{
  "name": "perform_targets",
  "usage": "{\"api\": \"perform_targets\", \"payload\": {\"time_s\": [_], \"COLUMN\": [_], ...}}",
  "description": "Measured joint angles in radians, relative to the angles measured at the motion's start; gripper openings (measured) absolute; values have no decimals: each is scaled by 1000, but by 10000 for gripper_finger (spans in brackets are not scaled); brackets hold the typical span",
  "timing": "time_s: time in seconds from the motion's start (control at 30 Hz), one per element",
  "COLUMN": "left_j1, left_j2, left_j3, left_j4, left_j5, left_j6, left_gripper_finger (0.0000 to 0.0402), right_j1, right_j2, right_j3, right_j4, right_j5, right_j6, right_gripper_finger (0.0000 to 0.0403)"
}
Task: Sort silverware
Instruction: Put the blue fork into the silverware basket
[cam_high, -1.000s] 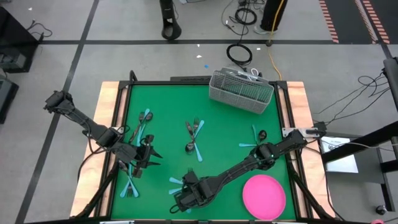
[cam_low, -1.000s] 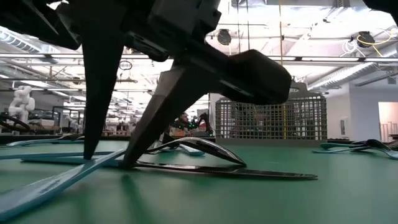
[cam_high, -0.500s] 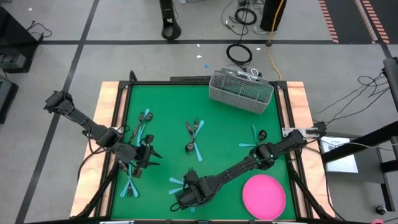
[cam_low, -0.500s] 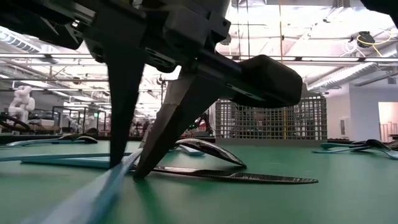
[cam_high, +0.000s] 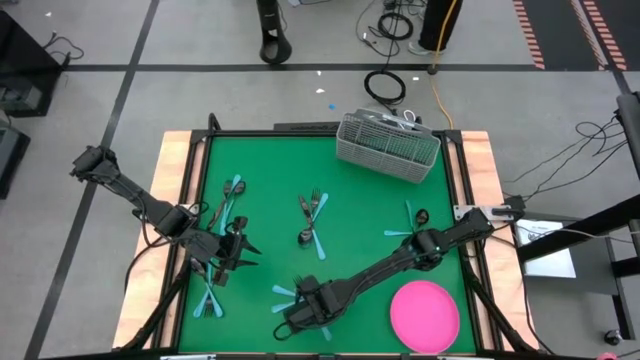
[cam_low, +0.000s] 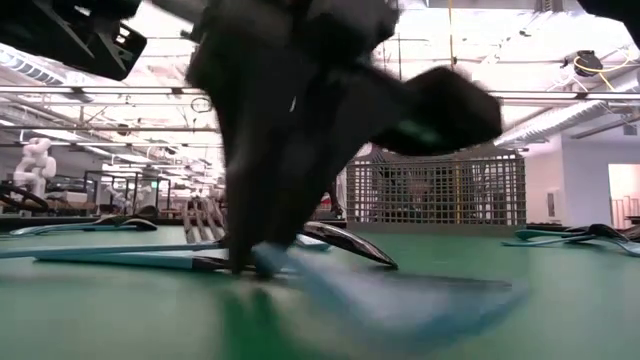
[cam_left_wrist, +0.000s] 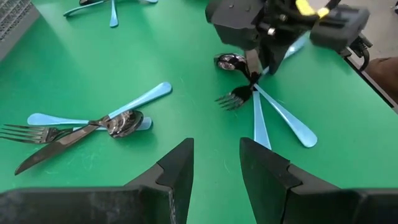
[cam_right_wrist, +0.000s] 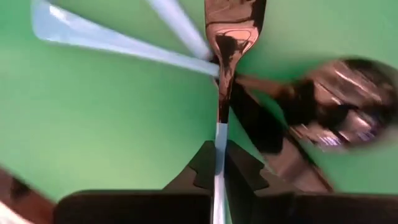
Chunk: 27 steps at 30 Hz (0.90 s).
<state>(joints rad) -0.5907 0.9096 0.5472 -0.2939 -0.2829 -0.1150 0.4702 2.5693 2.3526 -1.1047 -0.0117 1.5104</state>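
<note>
Silverware with light blue handles and dark heads lies in small heaps on the green table: one in the middle (cam_high: 313, 222), one at the left (cam_high: 228, 195), one at the right (cam_high: 412, 222). My right gripper (cam_high: 303, 310) is by the near edge, shut on a fork (cam_left_wrist: 234, 98) of the near heap, beside a spoon (cam_right_wrist: 345, 102). My left gripper (cam_high: 240, 250) hovers open at the left, its fingers (cam_left_wrist: 177, 171) touching nothing. A knife, fork and spoon (cam_left_wrist: 93, 124) lie crossed before it. My right gripper pinches the fork's light blue handle (cam_right_wrist: 219, 146) between its two fingers, close to the dark neck. The fingers point down from above and lie across the handle. The fork's head (cam_right_wrist: 235, 15) sticks out beyond the fingertips. Whether it is clear of the table I cannot tell.
The grey wire-mesh caddy (cam_high: 388, 147) stands at the far edge, right of middle. The pink round plate (cam_high: 424, 315) lies in the near right corner. More blue-handled pieces (cam_high: 210, 290) lie near the left edge. Wooden rails border the table.
My right gripper has shut on the fork's handle: in the low view its fingers stood apart astride the handle a second ago and are now together. The fork has turned with it, its blue handle swinging across the foreground in a blur.
</note>
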Motion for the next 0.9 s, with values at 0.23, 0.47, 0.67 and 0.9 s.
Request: {"api": "perform_targets", "payload": {"time_s": [0.23,0.47,0.67,0.9], "left_j1": [0,0,0,18], "left_j2": [0,0,0,0], "left_j3": [0,0,0,0], "left_j4": [1,2,3,17], "left_j5": [-2,-11,-12,-12], "left_j6": [-2,0,-8,-9], "left_gripper_finger": [132,132,132,132], "right_j1": [-23,-52,-94,-173], "right_j2": [-67,-153,-264,-406], "right_j3": [0,0,1,3], "right_j4": [-30,-27,-147,-388], "right_j5": [4,89,197,361], "right_j6": [-112,-290,-470,-648], "right_gripper_finger": [3,2,1,0]}}
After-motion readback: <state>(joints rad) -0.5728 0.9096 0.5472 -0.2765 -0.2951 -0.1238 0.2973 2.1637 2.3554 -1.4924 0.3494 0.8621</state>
